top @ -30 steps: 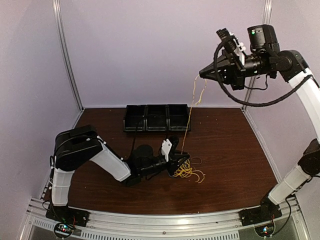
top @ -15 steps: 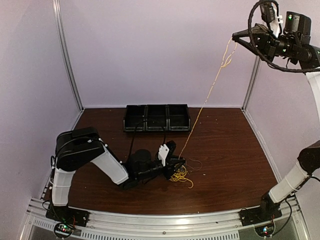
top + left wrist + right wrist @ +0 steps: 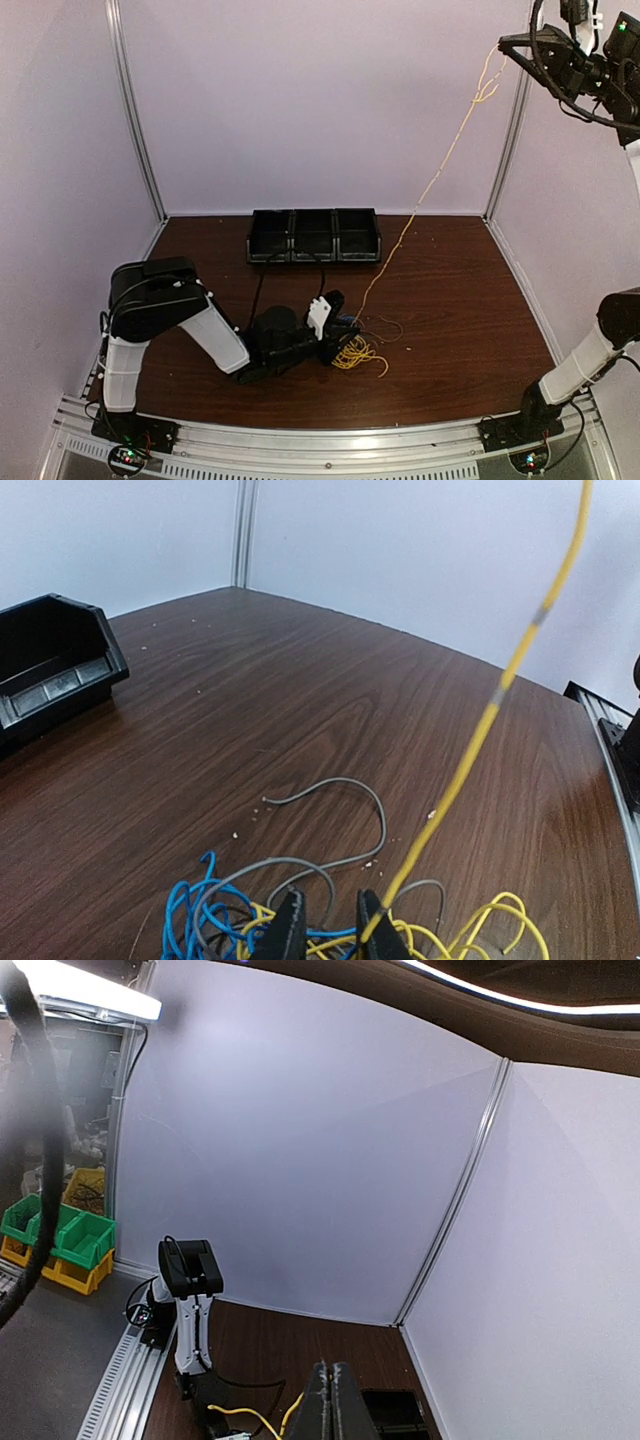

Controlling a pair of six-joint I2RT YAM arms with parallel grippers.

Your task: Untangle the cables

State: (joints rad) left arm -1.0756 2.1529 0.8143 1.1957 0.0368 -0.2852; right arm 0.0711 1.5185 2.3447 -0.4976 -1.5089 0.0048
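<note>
The cables (image 3: 355,352) lie tangled on our dark wooden worktop (image 3: 460,300), lilac walls (image 3: 300,100) around. Our left end effector (image 3: 330,935) stands slightly open at them; our right end effector (image 3: 503,42) holds one yellow strand (image 3: 441,170) high.

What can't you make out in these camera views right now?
Left tool: fingers cut by the left wrist view's bottom edge, tiny overhead; whether it pinches a strand is unclear.
Tangle: too small overhead to trace crossings; the left wrist view crops its near part.
Right tool: in the right wrist view its shut fingers hide where it clamps the yellow cable.
Tray: insides too dark overhead.
</note>
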